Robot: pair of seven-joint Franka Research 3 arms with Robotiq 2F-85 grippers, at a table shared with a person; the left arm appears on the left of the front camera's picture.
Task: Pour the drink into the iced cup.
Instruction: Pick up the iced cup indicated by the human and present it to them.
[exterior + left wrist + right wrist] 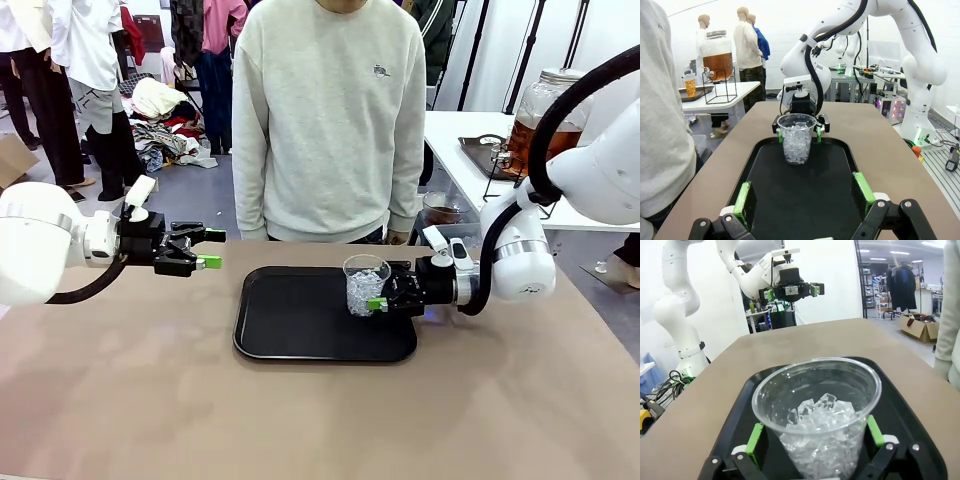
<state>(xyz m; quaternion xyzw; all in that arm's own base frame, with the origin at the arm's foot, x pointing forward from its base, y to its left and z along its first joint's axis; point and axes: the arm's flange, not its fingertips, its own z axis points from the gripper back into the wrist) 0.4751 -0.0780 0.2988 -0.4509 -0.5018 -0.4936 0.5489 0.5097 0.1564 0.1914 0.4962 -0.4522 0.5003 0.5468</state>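
Drink (545, 135): amber, in a lidded glass jar (717, 55) on a stand on the white side table (470, 135), well apart from the work table (120, 400). Iced cup (365, 285) stands upright near the right end of the black tray (300, 320).

Right gripper (383, 298): jaws spread, green pads just beside the cup walls; contact unclear, so likely a steadying step before pouring. To do it well, close softly on the thin plastic, grip low, keep the cup upright and leave the rim free.

Left gripper (205, 249): spread wide and empty, hovering just left of the tray.

Watch the tray lip beside the cup and the person (330, 120) close at the far edge. There is open room on the near table.
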